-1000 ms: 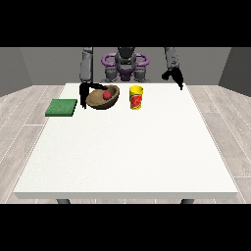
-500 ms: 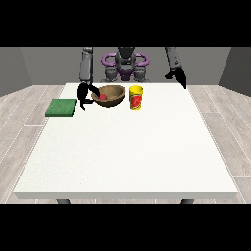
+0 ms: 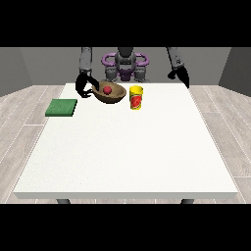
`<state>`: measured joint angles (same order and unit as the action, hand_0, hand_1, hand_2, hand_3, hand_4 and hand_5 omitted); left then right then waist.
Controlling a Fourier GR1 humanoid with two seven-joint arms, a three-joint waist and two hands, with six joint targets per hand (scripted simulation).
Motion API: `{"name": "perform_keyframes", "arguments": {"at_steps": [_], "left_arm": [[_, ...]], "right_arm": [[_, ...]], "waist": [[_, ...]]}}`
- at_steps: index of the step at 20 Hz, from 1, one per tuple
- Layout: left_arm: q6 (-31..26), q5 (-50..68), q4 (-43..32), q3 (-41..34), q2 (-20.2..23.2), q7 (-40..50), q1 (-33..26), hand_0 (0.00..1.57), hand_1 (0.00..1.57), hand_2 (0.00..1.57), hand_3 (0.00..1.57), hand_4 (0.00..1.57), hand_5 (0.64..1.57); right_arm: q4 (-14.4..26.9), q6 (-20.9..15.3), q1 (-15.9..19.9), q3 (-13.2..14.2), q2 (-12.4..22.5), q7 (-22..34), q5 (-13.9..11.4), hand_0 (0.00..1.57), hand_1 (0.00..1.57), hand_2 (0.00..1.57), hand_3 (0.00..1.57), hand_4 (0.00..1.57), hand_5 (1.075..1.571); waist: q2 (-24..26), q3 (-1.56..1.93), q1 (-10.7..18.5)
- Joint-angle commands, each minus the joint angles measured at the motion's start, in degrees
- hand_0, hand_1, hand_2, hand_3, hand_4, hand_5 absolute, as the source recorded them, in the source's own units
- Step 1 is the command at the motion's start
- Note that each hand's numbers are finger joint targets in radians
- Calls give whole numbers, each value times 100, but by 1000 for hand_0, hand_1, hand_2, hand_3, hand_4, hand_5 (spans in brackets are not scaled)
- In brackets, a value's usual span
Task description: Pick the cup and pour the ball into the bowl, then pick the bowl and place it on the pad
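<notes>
- Worktop [image 3: 127, 157]: near half bare; everything sits along the far edge.
- Green pad [image 3: 62, 107]: flat near the view's left edge, a little nearer than the bowl.
- Yellow cup [image 3: 136, 97]: upright, just beside the bowl on its right.
- Brown bowl [image 3: 110, 92]: red ball [image 3: 107, 90] inside, so pouring looks done. Bowl appears tilted, perhaps off the surface.
- Hand at the view's left [image 3: 84, 86]: at the bowl's left rim, fingers curled round it. The pad lies leftward and slightly nearer from this hand; that is the carry direction.
- Hand at the view's right [image 3: 179, 76]: well apart, off by the far corner; finger state cannot be told.
</notes>
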<state>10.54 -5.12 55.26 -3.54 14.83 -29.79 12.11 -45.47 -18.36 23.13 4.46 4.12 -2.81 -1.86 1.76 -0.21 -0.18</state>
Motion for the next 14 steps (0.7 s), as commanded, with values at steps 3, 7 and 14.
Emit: {"name": "perform_keyframes", "arguments": {"at_steps": [3, 7, 14], "left_arm": [[51, 8, -401, -243, 108, 142, -56, 0, 0, 0, 0, 976, 1403], [-96, -52, -310, -119, -33, -350, -374, 0, 0, 0, 0, 988, 1404], [99, -80, -313, -216, -164, -540, 172, 0, 0, 0, 0, 983, 1402]], "right_arm": [[-756, 78, 213, -424, 320, 1407, -361, 1571, 1571, 1571, 619, 875, 1501], [-948, 393, 357, -90, 979, 1839, -273, 1571, 1571, 1571, 374, 902, 1525], [-752, 1084, 550, 534, 1912, 1268, 4, 1571, 1571, 1571, 332, 918, 1541]], "waist": [[547, 17, -426], [289, 19, -113], [-488, 21, -15]]}}
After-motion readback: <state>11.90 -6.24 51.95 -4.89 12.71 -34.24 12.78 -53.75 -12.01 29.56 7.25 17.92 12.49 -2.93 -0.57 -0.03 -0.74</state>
